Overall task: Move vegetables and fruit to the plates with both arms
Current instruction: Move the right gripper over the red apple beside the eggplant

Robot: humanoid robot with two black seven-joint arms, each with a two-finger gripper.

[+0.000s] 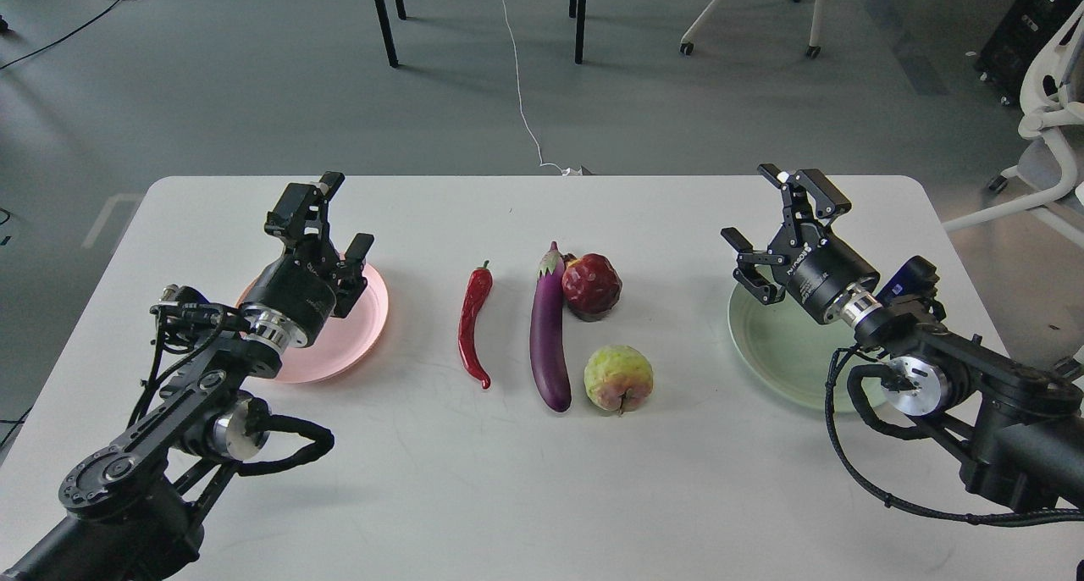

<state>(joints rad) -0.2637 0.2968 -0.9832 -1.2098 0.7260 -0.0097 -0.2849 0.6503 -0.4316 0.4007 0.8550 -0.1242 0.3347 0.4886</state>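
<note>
A red chili pepper (473, 324) lies at the table's middle, with a long purple eggplant (549, 329) just to its right. A dark-red pomegranate (591, 286) sits against the eggplant's upper end. Below the pomegranate, a bumpy yellow-green fruit (619, 379) rests beside the eggplant's lower end. The pink plate (366, 327) at the left is partly hidden by my left arm; my left gripper (341, 217) hovers open and empty over it. The green plate (775, 344) is at the right, with my right gripper (775, 225) open and empty above its far edge.
All of this rests on a white table (542, 488). Beyond its far edge are grey floor, a white cable (518, 81), dark table legs and office chairs (749, 9).
</note>
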